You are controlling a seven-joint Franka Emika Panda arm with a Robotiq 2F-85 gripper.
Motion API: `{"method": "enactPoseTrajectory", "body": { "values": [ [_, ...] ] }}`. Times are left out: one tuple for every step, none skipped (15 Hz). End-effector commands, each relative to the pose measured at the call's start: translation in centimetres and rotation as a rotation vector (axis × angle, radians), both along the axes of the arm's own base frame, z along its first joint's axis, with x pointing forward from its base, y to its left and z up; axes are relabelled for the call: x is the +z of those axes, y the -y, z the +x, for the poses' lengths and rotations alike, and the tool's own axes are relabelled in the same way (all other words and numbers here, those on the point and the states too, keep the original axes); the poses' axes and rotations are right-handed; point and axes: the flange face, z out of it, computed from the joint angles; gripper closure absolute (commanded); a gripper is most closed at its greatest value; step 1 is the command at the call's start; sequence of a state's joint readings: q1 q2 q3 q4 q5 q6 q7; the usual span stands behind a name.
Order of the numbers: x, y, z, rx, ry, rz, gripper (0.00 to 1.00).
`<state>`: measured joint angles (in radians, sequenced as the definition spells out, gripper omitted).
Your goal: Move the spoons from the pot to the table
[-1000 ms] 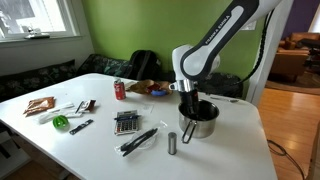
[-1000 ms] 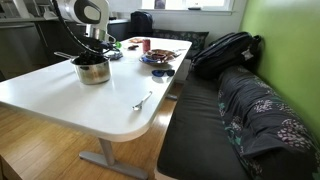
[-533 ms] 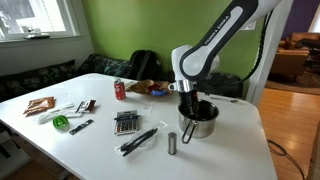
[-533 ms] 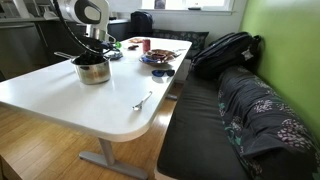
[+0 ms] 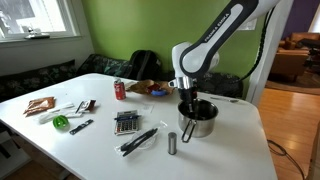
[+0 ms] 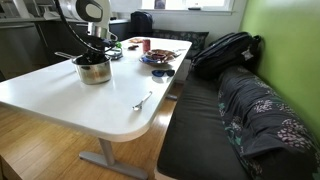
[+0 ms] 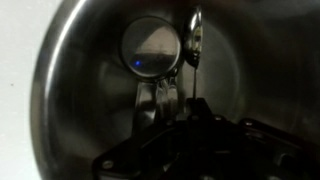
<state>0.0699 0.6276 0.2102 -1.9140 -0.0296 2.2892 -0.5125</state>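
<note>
Single arm (image 5: 225,30) is arching down from high on its mount, wrist (image 5: 186,84) is pointing straight down, and gripper (image 5: 188,107) is hanging low, fingers vertical; in the wrist view its jaws are sitting in shadow, gap unreadable.

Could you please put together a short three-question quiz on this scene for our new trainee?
1. True or false: the gripper reaches down into the pot.
2. The spoon already out of the pot lies: A on the table, B on the bench, C on the floor.
3. Fill in: the can on the table is ___ in colour.
Key: 1 true; 2 A; 3 red.
</note>
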Motion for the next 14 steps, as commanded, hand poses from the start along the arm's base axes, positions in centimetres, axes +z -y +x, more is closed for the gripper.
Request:
{"method": "enactPoseTrajectory", "body": {
  "values": [
    [4.9, 2.2, -1.0, -0.007, 0.058, 0.016, 0.99],
    [6.3, 2.7, -1.4, 0.000, 0.061, 0.021, 0.99],
    [7.3, 3.1, -1.6, 0.014, 0.067, 0.030, 0.99],
    [8.5, 3.4, -1.9, 0.023, 0.069, 0.035, 0.99],
    [9.5, 3.7, -2.2, 0.032, 0.072, 0.043, 0.99],
    [10.4, 4.0, -2.5, 0.039, 0.080, 0.048, 0.99],
    [11.3, 4.2, -2.9, 0.043, 0.094, 0.056, 0.99],
    [12.2, 4.3, -3.2, 0.047, 0.108, 0.066, 0.99],
    [13.0, 4.3, -3.6, 0.050, 0.123, 0.074, 0.99],
    [13.9, 4.4, -3.9, 0.045, 0.134, 0.072, 0.99],
    [14.9, 4.5, -4.2, 0.035, 0.151, 0.064, 0.99],
    [15.8, 4.7, -4.6, 0.025, 0.168, 0.060, 0.99],
    [17.0, 5.0, -5.0, 0.006, 0.192, 0.048, 0.99],
    [18.0, 5.4, -5.4, -0.015, 0.213, 0.039, 0.99]
  ]
}}
